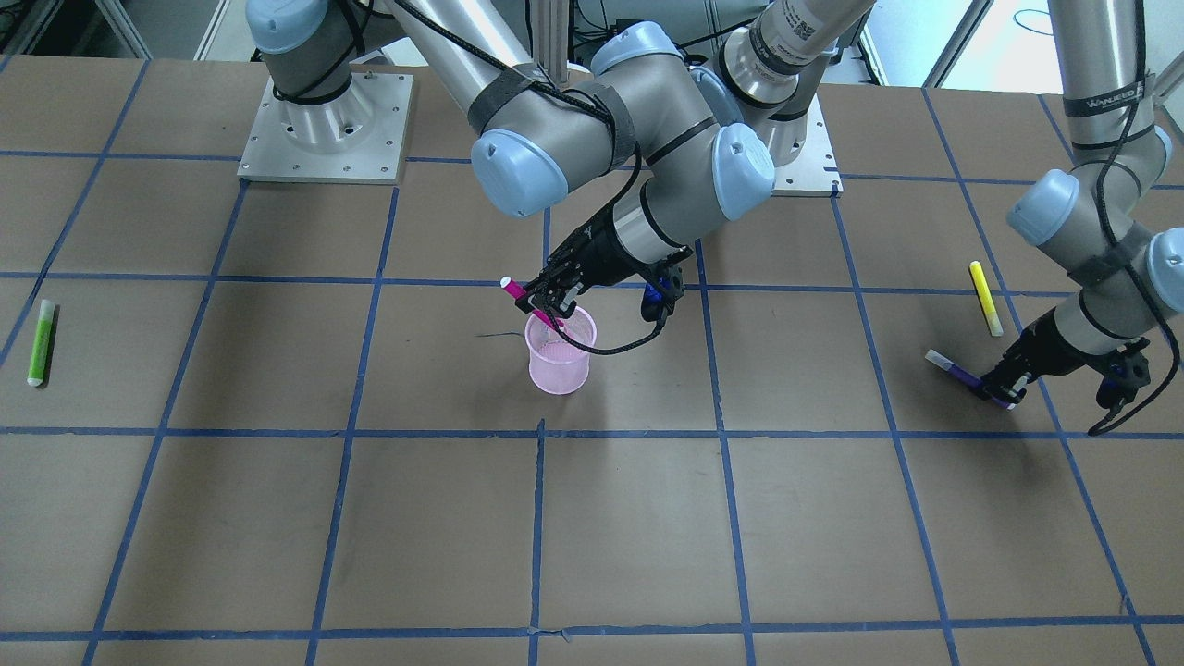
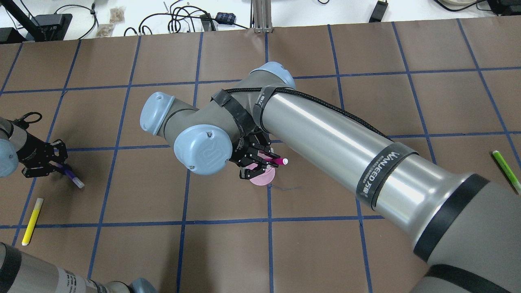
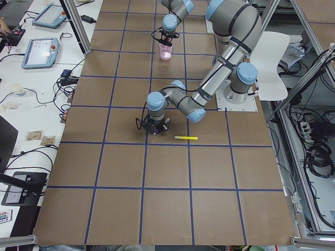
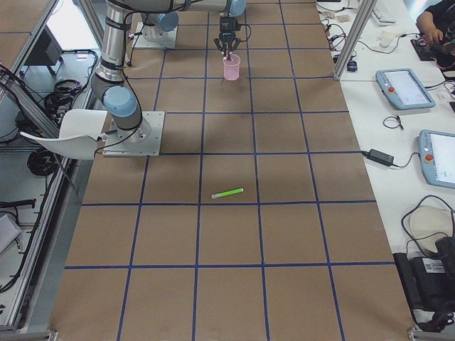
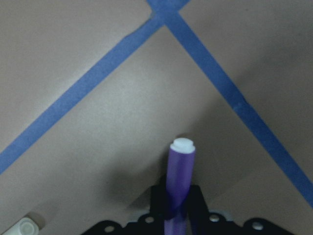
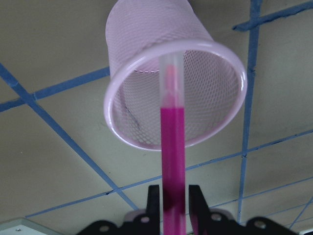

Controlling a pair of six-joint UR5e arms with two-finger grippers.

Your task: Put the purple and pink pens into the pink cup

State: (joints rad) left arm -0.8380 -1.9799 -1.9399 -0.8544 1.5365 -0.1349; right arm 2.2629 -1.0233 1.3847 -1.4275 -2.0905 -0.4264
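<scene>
The pink mesh cup stands upright near the table's middle; it also shows in the overhead view and the right wrist view. My right gripper is opening to let go of the pink pen, which is tilted just above the cup. In the right wrist view the pen points into the cup's mouth, its clear tip inside the rim. My left gripper is shut on the purple pen low at the table, far from the cup. The left wrist view shows the pen between the fingers.
A yellow pen lies on the table close to my left gripper. A green pen lies well in from the table's edges on my right side. Blue tape lines grid the brown table. The arm bases stand at the table's robot side.
</scene>
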